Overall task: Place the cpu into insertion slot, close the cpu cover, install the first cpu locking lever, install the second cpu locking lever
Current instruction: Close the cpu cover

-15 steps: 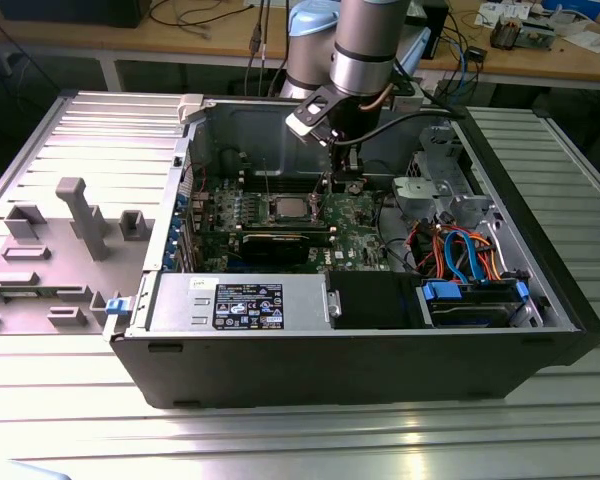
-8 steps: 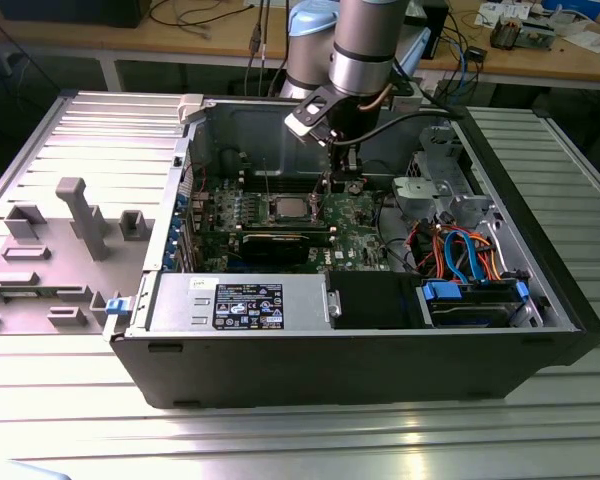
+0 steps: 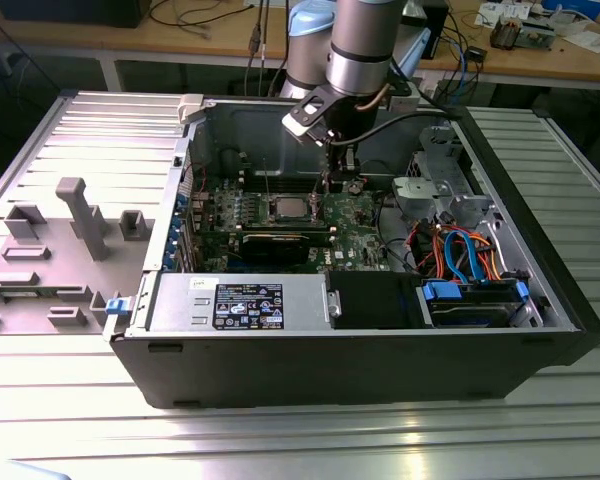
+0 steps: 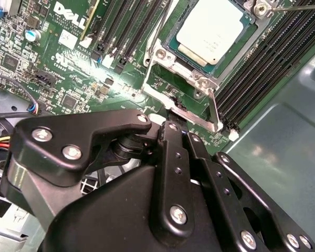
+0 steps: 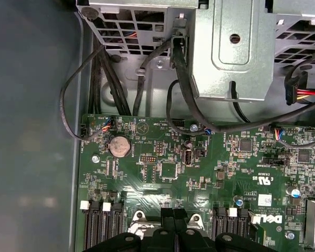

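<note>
Low over green board [image 4: 68,73]: tool [image 4: 179,122] closed, fingers [image 4: 170,152] pressed together, nothing visibly pinched. Tips right at corner of cpu cover [image 4: 170,62], beside thin locking lever [image 4: 214,107], probably positioned to push it. Seated flat in insertion slot [image 4: 185,56]: cpu [image 4: 215,29], silver top up, cover still raised open beside it. White lettering on board, sticker [image 3: 248,305] on power supply [image 3: 180,300]; print left unread.

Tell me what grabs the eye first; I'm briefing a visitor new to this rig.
The open black computer case stands on a ribbed metal table, a grey robot arm reaching in. In the second wrist view, the square silver-topped cpu sits in its metal-rimmed socket, black gripper close beside.
</note>
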`<state>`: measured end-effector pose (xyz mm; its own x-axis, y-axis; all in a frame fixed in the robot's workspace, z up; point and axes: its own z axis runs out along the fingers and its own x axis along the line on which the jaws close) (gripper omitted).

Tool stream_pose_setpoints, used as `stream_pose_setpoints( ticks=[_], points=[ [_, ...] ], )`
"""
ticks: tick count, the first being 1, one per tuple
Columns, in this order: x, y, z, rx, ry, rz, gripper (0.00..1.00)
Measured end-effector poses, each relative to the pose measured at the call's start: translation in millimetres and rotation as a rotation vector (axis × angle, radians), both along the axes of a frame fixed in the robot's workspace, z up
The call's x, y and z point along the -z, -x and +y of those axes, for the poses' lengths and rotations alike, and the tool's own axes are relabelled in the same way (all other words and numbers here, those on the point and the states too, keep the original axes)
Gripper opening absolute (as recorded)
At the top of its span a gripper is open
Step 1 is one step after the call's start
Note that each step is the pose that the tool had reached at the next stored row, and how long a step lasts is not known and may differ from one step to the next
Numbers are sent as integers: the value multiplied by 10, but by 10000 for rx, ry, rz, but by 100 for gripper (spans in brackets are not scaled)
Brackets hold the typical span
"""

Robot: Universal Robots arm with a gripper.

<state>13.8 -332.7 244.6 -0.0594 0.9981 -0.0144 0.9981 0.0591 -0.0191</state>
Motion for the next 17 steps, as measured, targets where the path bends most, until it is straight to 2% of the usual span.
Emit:
stream_pose_setpoints(
  ticks=[3,5,6,17],
  points=[
    [0,8,0,0,1,1,11],
    [6,85,0,1,1,6,11],
    [7,95,0,0,0,6,11],
    [10,131,0,0,1,9,11]
  ],
)
